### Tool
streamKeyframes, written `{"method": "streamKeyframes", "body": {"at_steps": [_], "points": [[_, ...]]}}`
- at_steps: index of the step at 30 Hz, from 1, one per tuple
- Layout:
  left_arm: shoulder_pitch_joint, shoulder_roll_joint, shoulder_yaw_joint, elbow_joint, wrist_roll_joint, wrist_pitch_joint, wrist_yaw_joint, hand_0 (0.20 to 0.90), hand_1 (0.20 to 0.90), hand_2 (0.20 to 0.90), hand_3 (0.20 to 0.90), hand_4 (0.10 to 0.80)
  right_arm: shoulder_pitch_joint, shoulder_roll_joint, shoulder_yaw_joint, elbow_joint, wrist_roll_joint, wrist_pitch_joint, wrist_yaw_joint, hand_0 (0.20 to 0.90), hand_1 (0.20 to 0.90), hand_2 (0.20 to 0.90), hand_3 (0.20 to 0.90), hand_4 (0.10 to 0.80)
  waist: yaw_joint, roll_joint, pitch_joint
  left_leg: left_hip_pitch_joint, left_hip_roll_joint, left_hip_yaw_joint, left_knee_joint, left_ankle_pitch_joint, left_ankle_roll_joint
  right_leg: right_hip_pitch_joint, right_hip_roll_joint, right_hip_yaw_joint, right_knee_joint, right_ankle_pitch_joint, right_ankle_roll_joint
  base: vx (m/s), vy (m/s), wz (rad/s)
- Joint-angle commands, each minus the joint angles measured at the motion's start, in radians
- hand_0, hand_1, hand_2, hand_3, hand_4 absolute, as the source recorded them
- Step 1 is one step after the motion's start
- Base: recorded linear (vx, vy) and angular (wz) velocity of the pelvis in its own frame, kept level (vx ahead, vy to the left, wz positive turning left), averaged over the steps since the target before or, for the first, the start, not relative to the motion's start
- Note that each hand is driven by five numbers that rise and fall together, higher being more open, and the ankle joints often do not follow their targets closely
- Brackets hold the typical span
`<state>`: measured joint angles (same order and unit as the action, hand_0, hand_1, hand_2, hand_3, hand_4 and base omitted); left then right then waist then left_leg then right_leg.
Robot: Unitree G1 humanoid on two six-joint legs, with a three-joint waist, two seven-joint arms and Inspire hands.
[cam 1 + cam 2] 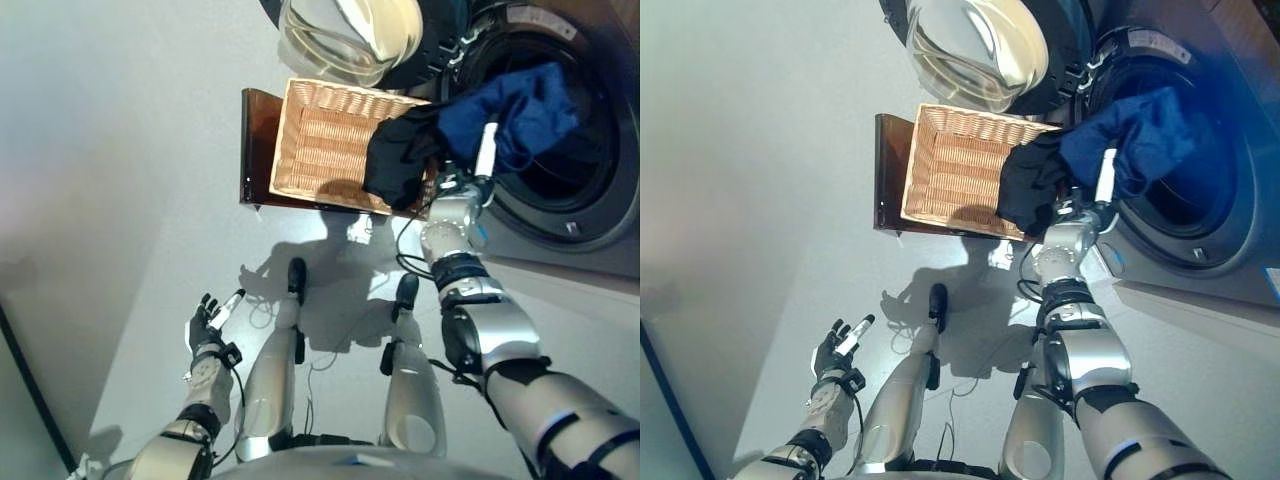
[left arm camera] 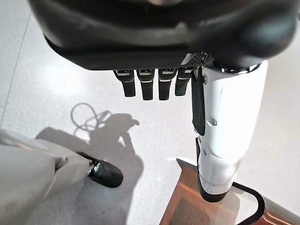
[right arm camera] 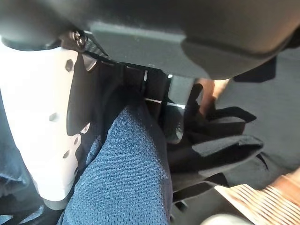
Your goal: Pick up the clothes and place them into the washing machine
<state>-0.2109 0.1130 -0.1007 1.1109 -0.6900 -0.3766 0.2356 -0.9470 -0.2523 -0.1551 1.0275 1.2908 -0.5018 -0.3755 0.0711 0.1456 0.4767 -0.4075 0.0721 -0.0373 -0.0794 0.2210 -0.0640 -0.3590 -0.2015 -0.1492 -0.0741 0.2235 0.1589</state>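
Note:
A blue garment (image 1: 520,110) is bunched in my right hand (image 1: 478,172), raised at the mouth of the washing machine drum (image 1: 570,170). The blue cloth (image 3: 129,178) runs between the white-covered thumb and the curled fingers in the right wrist view, with black cloth (image 3: 220,150) draped beside it. The black cloth lies over the corner of the wicker basket (image 1: 320,140). My left hand (image 1: 208,325) hangs low at the left, fingers straight, holding nothing.
The wicker basket rests on a dark wooden stand (image 1: 255,150) left of the machine. The machine's round glass door (image 1: 350,30) is swung wide above the basket. Pale grey floor (image 1: 100,150) stretches to the left.

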Motion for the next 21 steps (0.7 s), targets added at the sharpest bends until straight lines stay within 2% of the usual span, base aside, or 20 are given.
{"method": "streamKeyframes", "body": {"at_steps": [1,4,12,17,21], "points": [[0.04,0.038,-0.051,0.077,-0.027,-0.03,-0.004,0.9,0.9,0.9,0.9,0.8,-0.108,-0.148,-0.007,0.021,-0.018,-0.098,0.022,0.2,0.2,0.2,0.2,0.3,-0.004,-0.01,-0.083,0.017,0.032,0.041,-0.008,-0.072,-0.079,-0.046,-0.048,0.043,0.102,-0.087,0.02,0.0,0.0,0.0],[0.043,0.042,-0.065,0.082,-0.021,-0.028,-0.013,0.9,0.9,0.9,0.9,0.8,-0.174,-0.248,-0.013,0.098,0.008,-0.086,0.015,0.2,0.2,0.2,0.2,0.3,0.001,0.003,-0.091,0.015,0.029,0.041,-0.008,-0.074,-0.079,-0.047,-0.049,0.046,0.102,-0.088,0.022,0.0,0.0,0.0],[0.063,0.034,-0.097,0.08,-0.03,-0.023,-0.039,0.9,0.9,0.9,0.9,0.8,-0.261,-0.409,0.005,0.194,0.046,-0.054,0.016,0.2,0.2,0.2,0.2,0.3,0.007,0.028,-0.106,0.016,0.022,0.045,-0.008,-0.076,-0.08,-0.05,-0.052,0.049,0.107,-0.094,0.026,0.0,0.0,0.0],[0.079,0.031,-0.116,0.073,-0.027,-0.021,-0.056,0.9,0.9,0.9,0.9,0.8,-0.325,-0.525,0.053,0.269,0.024,-0.013,0.009,0.2,0.2,0.2,0.2,0.3,0.017,0.052,-0.119,0.011,0.016,0.047,-0.008,-0.077,-0.082,-0.057,-0.055,0.054,0.109,-0.097,0.028,0.015,-0.001,0.02],[0.09,0.031,-0.135,0.057,-0.035,-0.024,-0.066,0.9,0.9,0.9,0.9,0.8,-0.386,-0.579,0.11,0.302,-0.01,0.016,-0.001,0.2,0.2,0.2,0.2,0.3,0.027,0.07,-0.12,0.002,0.013,0.052,-0.008,-0.076,-0.082,-0.07,-0.057,0.061,0.107,-0.096,0.03,0.009,-0.003,-0.02]]}}
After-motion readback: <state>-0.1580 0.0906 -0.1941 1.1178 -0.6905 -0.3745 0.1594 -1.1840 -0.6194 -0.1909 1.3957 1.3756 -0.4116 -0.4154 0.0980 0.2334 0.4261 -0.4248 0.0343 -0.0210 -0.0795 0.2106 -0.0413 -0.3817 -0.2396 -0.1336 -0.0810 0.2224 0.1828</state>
